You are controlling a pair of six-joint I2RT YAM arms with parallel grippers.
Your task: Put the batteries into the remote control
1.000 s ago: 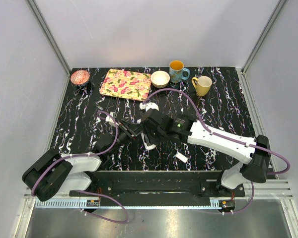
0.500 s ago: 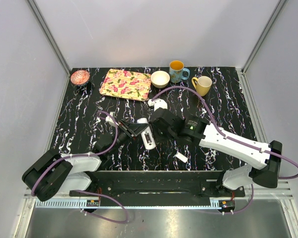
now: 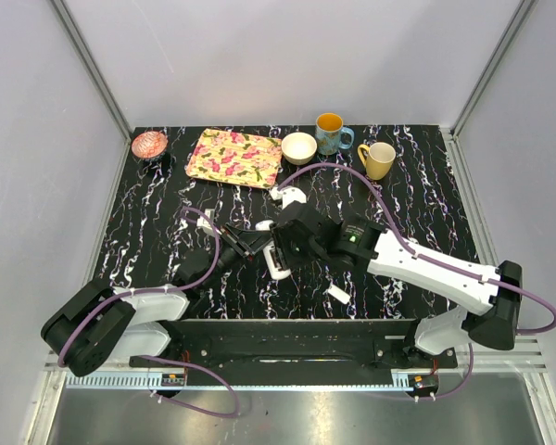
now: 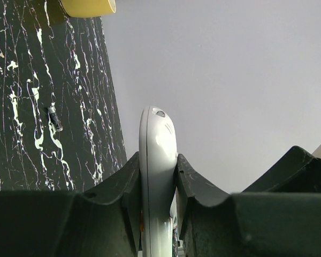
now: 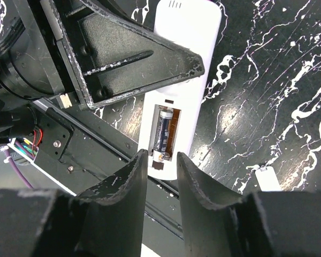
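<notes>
My left gripper (image 3: 257, 243) is shut on the white remote control (image 3: 276, 260) and holds it by its flat faces; the left wrist view shows the remote (image 4: 157, 140) clamped between the fingers (image 4: 127, 187). In the right wrist view the remote (image 5: 191, 115) lies back side up with its compartment open and one battery (image 5: 161, 134) inside. My right gripper (image 5: 161, 158) hovers just over the compartment's end, jaws slightly apart and empty. A loose battery (image 4: 55, 118) lies on the table. The small white cover piece (image 3: 338, 294) lies apart, nearer the front edge.
At the back stand a floral tray (image 3: 233, 158), a pink bowl (image 3: 149, 145), a cream bowl (image 3: 299, 147), a blue mug (image 3: 331, 133) and a yellow mug (image 3: 378, 159). Purple cables loop over both arms.
My right gripper drew back to the right from the remote, then came back left over its battery compartment. The left gripper kept hold of the remote.
</notes>
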